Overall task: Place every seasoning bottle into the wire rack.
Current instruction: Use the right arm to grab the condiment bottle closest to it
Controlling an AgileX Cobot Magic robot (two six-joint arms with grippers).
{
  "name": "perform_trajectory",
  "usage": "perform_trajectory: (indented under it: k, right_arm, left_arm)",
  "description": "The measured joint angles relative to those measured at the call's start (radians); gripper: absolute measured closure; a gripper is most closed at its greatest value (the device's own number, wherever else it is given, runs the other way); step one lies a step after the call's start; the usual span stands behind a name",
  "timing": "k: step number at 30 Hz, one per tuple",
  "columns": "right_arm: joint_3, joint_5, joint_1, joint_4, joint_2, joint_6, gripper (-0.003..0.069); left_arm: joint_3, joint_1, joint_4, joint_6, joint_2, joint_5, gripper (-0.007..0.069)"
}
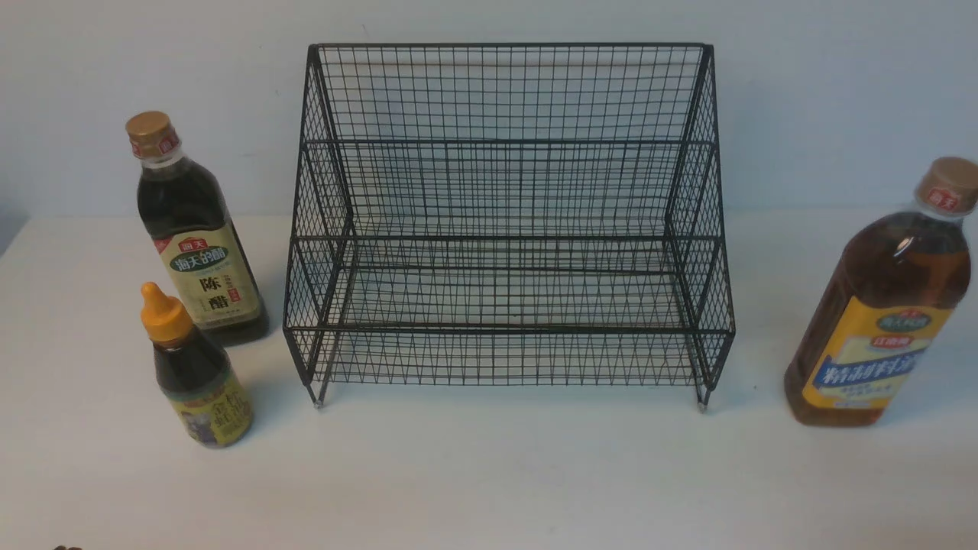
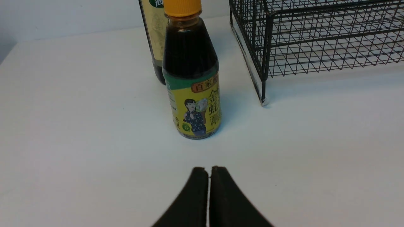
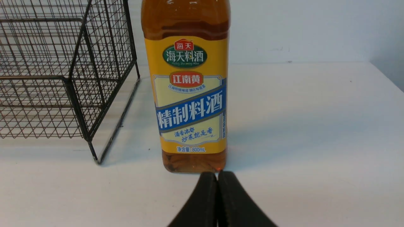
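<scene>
The black wire rack [image 1: 504, 221] stands mid-table, both tiers holding nothing. Left of it stand the tall dark bottle [image 1: 197, 237] with cream label and gold cap and, nearer me, the small dark bottle [image 1: 197, 370] with orange nozzle cap. The large amber bottle [image 1: 882, 305] with yellow-blue label stands to the right of the rack. My left gripper [image 2: 210, 168] is shut and empty, a short way in front of the small bottle [image 2: 192, 78]. My right gripper [image 3: 217, 173] is shut and empty, its tips just before the amber bottle's [image 3: 189, 88] base. Neither gripper shows in the front view.
The white table [image 1: 489, 473] runs back to a pale wall [image 1: 825, 99]. The rack's corner leg [image 2: 263, 101] stands beside the small bottle, and its other front leg [image 3: 96, 159] beside the amber bottle.
</scene>
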Motion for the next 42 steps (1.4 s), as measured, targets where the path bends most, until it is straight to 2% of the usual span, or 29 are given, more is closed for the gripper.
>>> perform_trajectory:
  k: [31,35,39,42]
  right_arm:
    - [0.000,-0.009,0.000,-0.008,0.000,-0.004,0.0673]
    - [0.006,-0.136,0.000,0.051,0.000,0.006,0.0673]
    - [0.006,-0.393,-0.001,0.149,0.000,0.028,0.0673]
    - [0.006,-0.492,-0.002,0.162,0.000,0.027,0.0673]
  left_arm:
    - [0.000,0.000,0.000,0.000,0.000,0.000,0.0629]
    - [0.000,0.000,0.000,0.000,0.000,0.000,0.0629]
    - [0.000,0.000,0.000,0.000,0.000,0.000,0.0629]
    - [0.000,0.000,0.000,0.000,0.000,0.000,0.0629]
